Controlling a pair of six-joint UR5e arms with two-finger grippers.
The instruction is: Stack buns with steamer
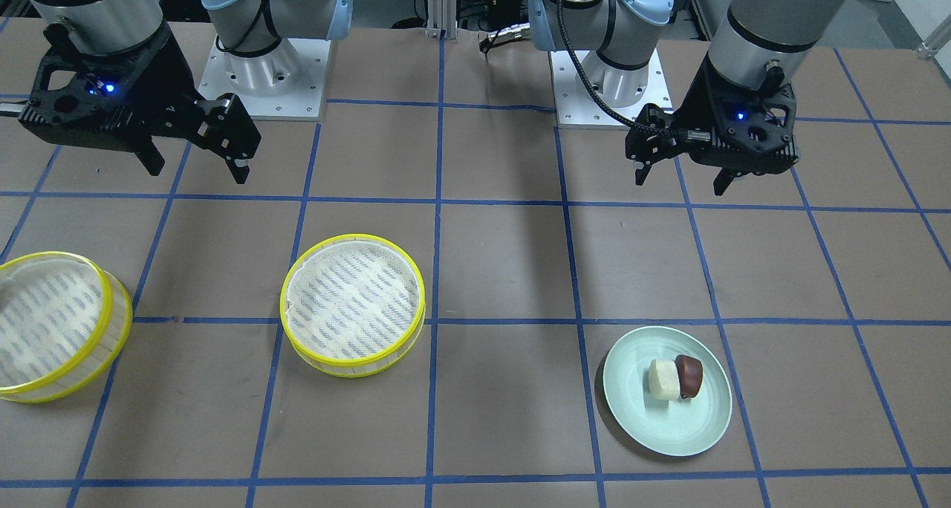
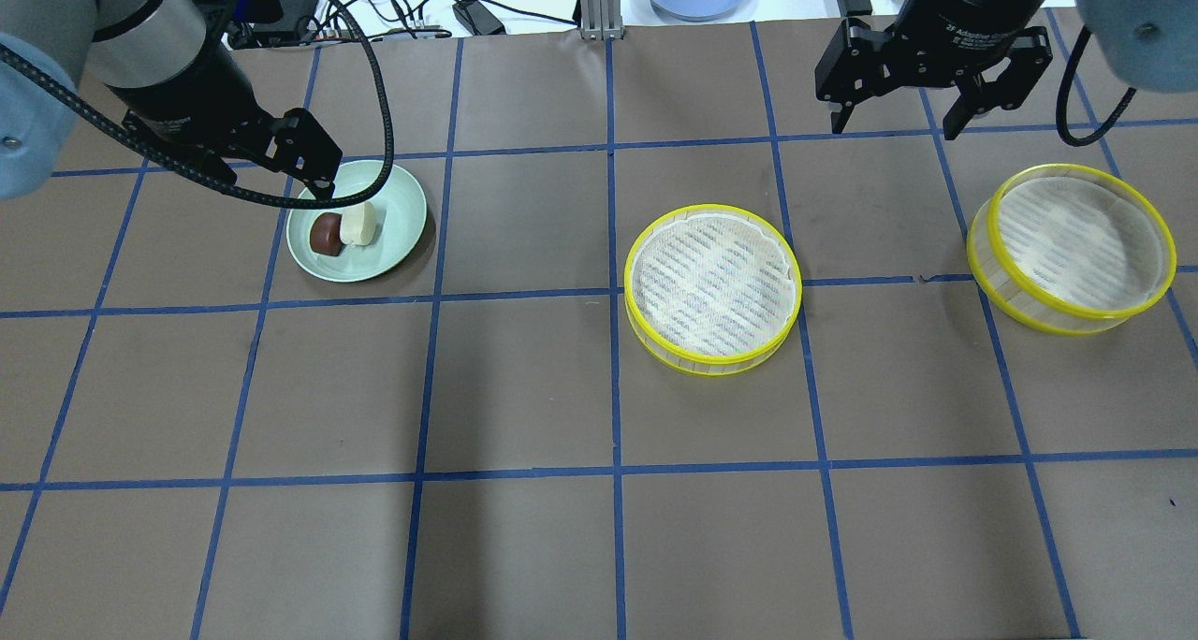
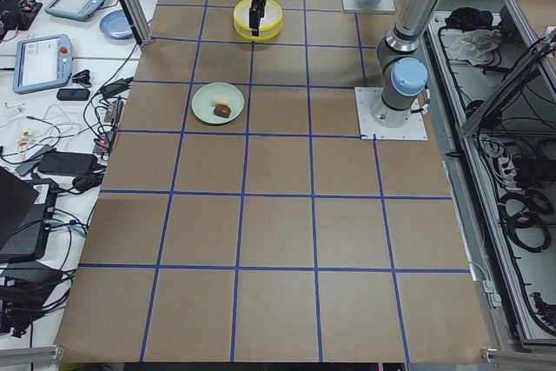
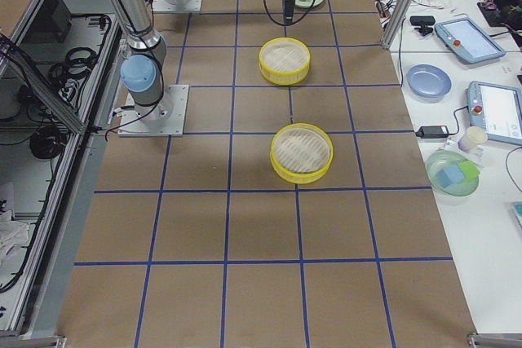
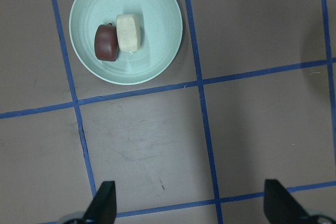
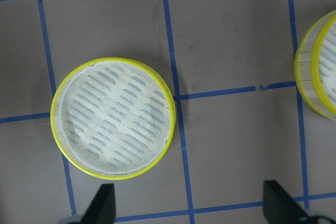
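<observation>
Brown and ruled in blue, the bench (image 2: 524, 387) is what lies directly beneath the left gripper (image 5: 191, 204), whose jaws are spread wide with nothing between them. A little ahead of those jaws, and offset toward the left side of the left wrist view, the pale green plate (image 5: 157, 45) is found. Both buns are lying on it: the cream bun (image 5: 129, 33) and the reddish-brown bun (image 5: 106, 42), pressed flank to flank. Each is seen to be longer along the line leading away from the jaws, while the pair is ranged across that line, in the same direction in which the jaws open. It is judged, therefore, that a forward and slightly sideways shift is called for before any descent. It is also judged that one finger would have to be let down at the seam between the buns unless the wrist is turned. Farther along the bench, well apart from the plate, the middle steamer tier (image 2: 713, 284) is set, its mesh bare. Beyond it the second tier (image 2: 1076, 242) stands well short of the bench end. The right gripper (image 2: 896, 127) is hung above the bench by these two tiers, its jaws likewise spread and empty, so the plate is judged to be the left arm's to reach.
</observation>
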